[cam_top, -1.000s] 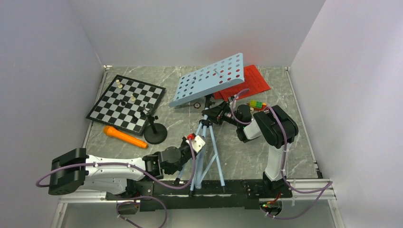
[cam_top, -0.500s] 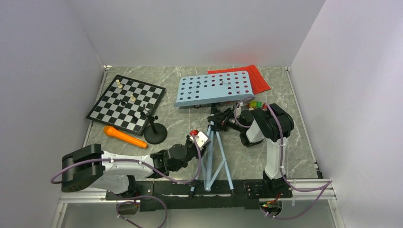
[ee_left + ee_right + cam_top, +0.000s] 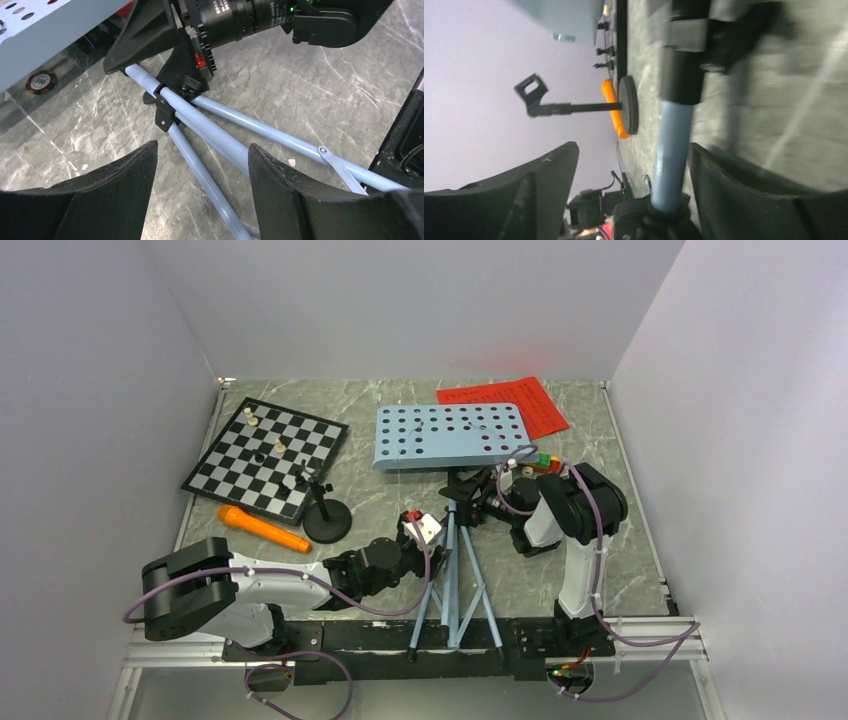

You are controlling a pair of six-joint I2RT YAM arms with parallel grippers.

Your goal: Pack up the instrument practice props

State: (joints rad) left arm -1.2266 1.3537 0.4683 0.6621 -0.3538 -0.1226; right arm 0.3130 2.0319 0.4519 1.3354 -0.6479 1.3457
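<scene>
The light-blue music stand (image 3: 450, 435) has gone from leaning hard, with its perforated desk canted up toward the far right, to lying down near the middle of the bench (image 3: 380, 490). The desk is now roughly level and the tripod legs (image 3: 449, 585) are spread about as wide as a second ago. Both arms have let go of it in that time. The left gripper (image 3: 201, 149) has its fingers spread wide either side of the lower tubes, touching neither. The right gripper (image 3: 633, 150) has its fingers released around the upper pole, just under the black collar (its wrist view shows gaps on both sides). I judge the stand laid down on the bench, but not yet folded down or packed. The smaller props have not moved: the red music sheets (image 3: 525, 405) lie behind the desk at far right, the black round-base mic stand (image 3: 327, 520) is upright left of the tripod, and the orange microphone (image 3: 265, 528) lies just beside its base.
</scene>
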